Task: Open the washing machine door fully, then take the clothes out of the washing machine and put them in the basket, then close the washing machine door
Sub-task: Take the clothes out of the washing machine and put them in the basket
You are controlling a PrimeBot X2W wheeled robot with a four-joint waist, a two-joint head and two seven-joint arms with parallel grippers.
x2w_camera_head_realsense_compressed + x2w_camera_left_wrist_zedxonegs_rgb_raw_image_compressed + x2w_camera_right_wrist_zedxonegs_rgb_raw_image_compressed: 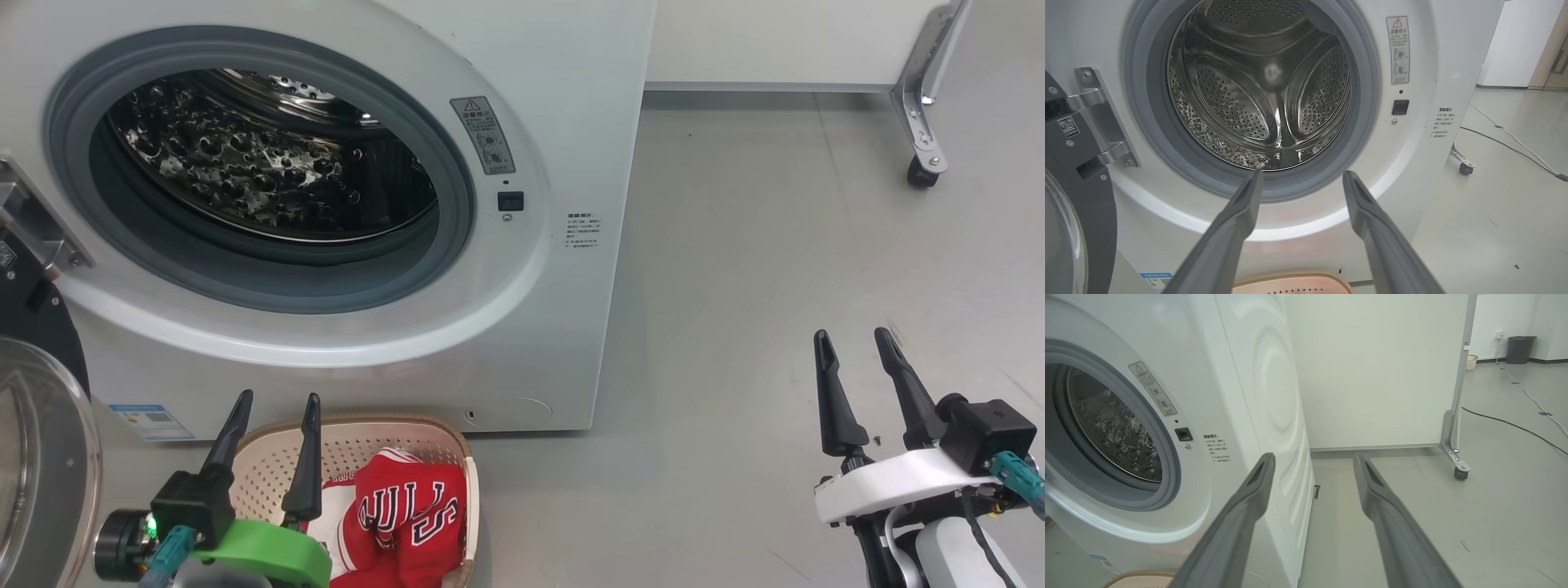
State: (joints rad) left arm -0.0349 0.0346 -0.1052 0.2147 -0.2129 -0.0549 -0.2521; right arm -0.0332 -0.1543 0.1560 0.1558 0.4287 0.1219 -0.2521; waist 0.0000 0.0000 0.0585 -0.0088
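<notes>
The washing machine door [37,457] hangs open just left of the left gripper [277,400], whose fingers stand wide and empty above the basket [367,422]. The red Bulls jersey [408,506] lies in it, right of those fingers. The drum [269,171] ahead looks empty. Closing seems next: a finger may slip off the glossy rim, or the arm may block the swing. The right gripper [852,336], far right, is spread and empty.
</notes>
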